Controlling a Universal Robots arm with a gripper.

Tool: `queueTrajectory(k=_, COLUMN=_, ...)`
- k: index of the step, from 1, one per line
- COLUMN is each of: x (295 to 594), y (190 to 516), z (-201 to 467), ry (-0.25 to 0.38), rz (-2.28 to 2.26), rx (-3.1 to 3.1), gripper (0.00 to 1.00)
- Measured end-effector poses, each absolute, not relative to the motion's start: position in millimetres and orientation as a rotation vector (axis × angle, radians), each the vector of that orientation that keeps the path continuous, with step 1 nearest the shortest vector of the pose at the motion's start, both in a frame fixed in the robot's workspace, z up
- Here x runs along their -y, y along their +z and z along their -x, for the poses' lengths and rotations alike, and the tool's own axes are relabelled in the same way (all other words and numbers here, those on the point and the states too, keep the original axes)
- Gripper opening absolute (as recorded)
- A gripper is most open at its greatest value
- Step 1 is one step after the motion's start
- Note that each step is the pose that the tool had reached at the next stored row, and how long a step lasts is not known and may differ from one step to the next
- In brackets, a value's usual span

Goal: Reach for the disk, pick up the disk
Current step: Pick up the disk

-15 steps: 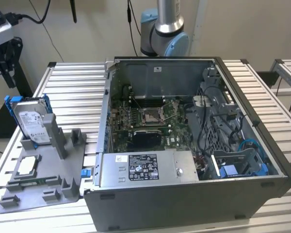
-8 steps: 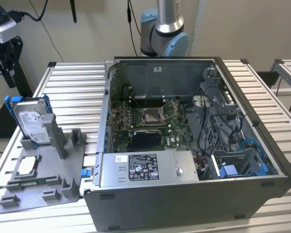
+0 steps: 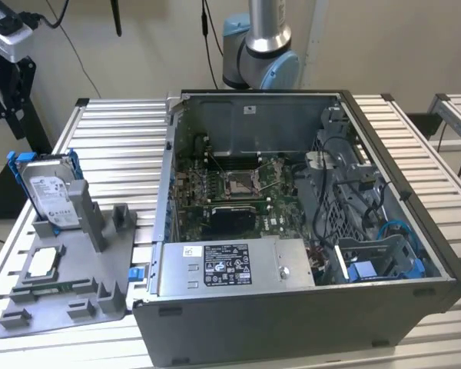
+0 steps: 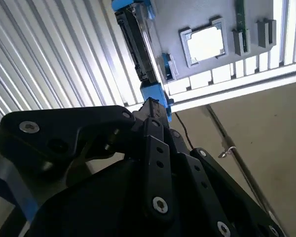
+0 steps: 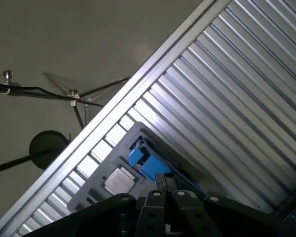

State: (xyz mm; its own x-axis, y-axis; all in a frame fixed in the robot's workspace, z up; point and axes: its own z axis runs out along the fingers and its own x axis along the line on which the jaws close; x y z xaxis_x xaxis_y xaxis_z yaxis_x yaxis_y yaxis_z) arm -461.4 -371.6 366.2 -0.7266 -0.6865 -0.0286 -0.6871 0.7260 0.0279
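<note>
Hand: black linkage hand over the counter's edge, close by the disk's blue end. I cannot tell how wide it stands, nor whether it touches the frame. It carries nothing.
Disk: the disk stands upright on edge in a slot of the grey holder. That is at the exterior view's left, on the slatted counter. Not yet lifted.
Frame: blue frame clipped around the disk; its ends stick out past the metal body.
Neighbours: a grey post stands just beside the disk's labelled face. The processor chip lies flat in the same holder, nearer the camera. The open computer case is well apart.
Risk, tipping: a nudge on the tall upright disk could rock it in its slot or topple it toward the chip.
Risk, grip: closing on the blue plastic instead of the body could flex the clips and let the disk slip.
Risk, snag: the post may catch the hand or the disk on a skewed lift, and the holder might come up too.
Writing: white printed label on the disk's face, print too small to read. The long grey box inside the case has a black-and-white label, also unreadable.
</note>
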Motion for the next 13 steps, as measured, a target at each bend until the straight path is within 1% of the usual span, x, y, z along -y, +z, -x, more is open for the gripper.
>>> queueTrajectory(k=13, x=371.6, y=366.1, z=461.5, ry=0.054, rz=1.489, rx=-2.742, gripper=0.00)
